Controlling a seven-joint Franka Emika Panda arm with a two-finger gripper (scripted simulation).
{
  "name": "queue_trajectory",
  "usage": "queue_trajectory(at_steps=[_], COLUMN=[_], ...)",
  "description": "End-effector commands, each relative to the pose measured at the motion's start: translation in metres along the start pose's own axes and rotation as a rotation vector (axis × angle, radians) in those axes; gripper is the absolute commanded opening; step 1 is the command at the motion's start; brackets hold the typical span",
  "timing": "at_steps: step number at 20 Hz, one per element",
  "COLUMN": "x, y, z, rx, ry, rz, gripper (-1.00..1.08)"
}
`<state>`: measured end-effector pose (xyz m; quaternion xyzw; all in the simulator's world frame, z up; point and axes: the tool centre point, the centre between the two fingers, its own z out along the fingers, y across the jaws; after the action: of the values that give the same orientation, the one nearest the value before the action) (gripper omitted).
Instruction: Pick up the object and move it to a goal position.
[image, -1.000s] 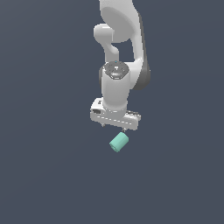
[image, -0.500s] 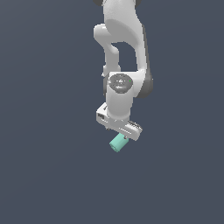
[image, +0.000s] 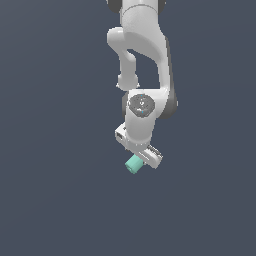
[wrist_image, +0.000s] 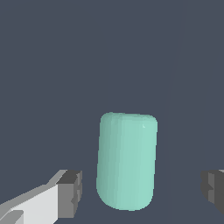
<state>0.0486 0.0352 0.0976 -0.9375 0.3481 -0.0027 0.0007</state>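
The object is a small teal-green cylinder lying on its side on the dark grey floor, just below the white arm's hand in the exterior view. In the wrist view the cylinder lies between my two grey fingertips, with a gap on each side and no contact. My gripper is open and low over the cylinder; in the exterior view the gripper is turned at an angle and partly hides the cylinder.
The floor is a plain dark grey surface all around. The white arm rises above the hand toward the frame's upper edge. No other objects show.
The hand has come down toward the cylinder and turned about its axis. The cylinder has not moved; it is now partly covered by the hand.
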Motion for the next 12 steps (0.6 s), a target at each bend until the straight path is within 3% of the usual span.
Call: queue_trajectory(at_steps=[1,12], x=[-0.0004,-0.0014], y=[-0.0019,-0.0038], z=[0.0036,0.0108], rx=[-0.001,-0.003], ry=[-0.002,-0.004], rz=[0.031,0.059], gripper=[1.0,1.0])
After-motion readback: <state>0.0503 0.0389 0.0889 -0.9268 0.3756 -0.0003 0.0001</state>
